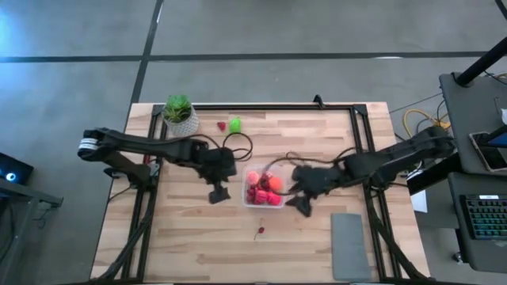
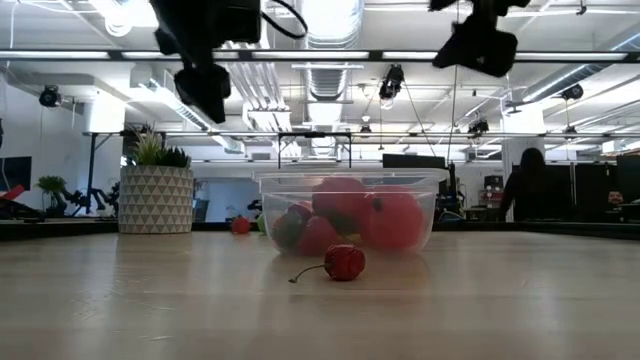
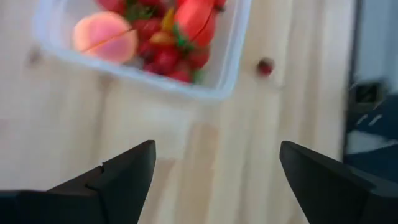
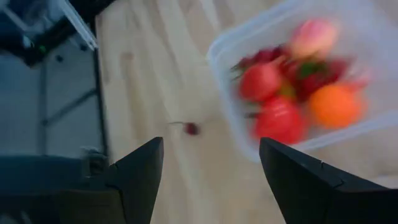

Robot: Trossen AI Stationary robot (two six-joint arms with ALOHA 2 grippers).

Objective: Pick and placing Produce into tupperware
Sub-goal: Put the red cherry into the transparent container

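The clear tupperware (image 1: 246,193) stands mid-table, holding several red, pink and orange fruits (image 1: 264,187). My left gripper (image 1: 216,195) hovers open just left of it, above the bare wood, with nothing between its fingers (image 3: 124,177). On the tub's right, my right gripper (image 1: 303,206) hovers open as well, also holding nothing. A loose red cherry (image 1: 260,232) lies on the table in front of the tupperware (image 2: 344,262). Near the far edge lie a small red fruit (image 1: 222,125) and a lime-green piece (image 1: 235,124).
A potted green plant (image 1: 180,113) stands at the far left corner. A flat grey pad (image 1: 351,245) lies at the near right. A black frame (image 1: 364,134) runs along the far and side edges. Bare wood spreads across the near left of the table.
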